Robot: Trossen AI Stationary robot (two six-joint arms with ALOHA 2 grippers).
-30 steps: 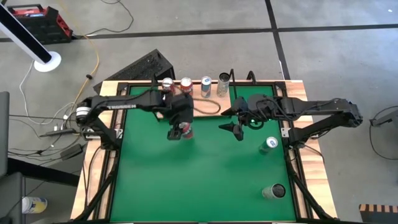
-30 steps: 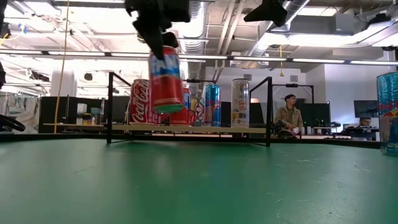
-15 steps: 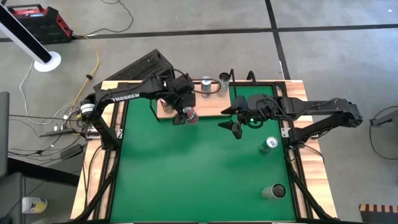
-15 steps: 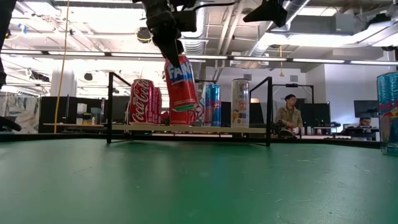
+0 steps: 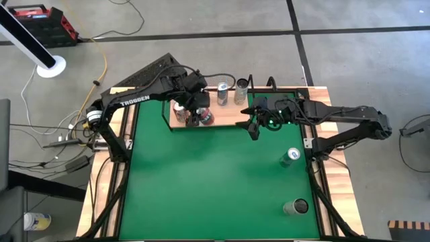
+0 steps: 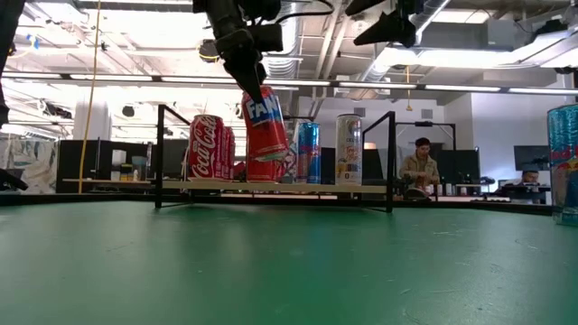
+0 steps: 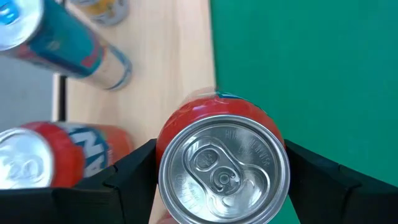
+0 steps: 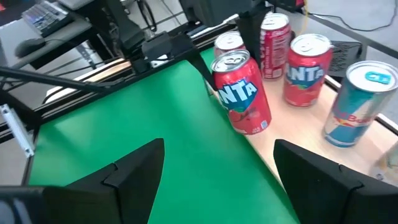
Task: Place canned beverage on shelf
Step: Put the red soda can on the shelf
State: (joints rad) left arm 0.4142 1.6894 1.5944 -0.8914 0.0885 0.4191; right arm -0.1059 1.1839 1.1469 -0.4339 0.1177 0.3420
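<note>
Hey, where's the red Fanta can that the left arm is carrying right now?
The red Fanta aluminium can hangs tilted in the left tool over the front edge of the pale-wood shelf board, beside another red Fanta can.

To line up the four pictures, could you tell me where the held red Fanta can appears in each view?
High: red Fanta can under left gripper, at shelf edge.
Low: upper centre, tilted, above shelf.
Left wrist: bottom centre, top showing.
Right wrist: upper centre.
Shared landmark: the shelf.
</note>
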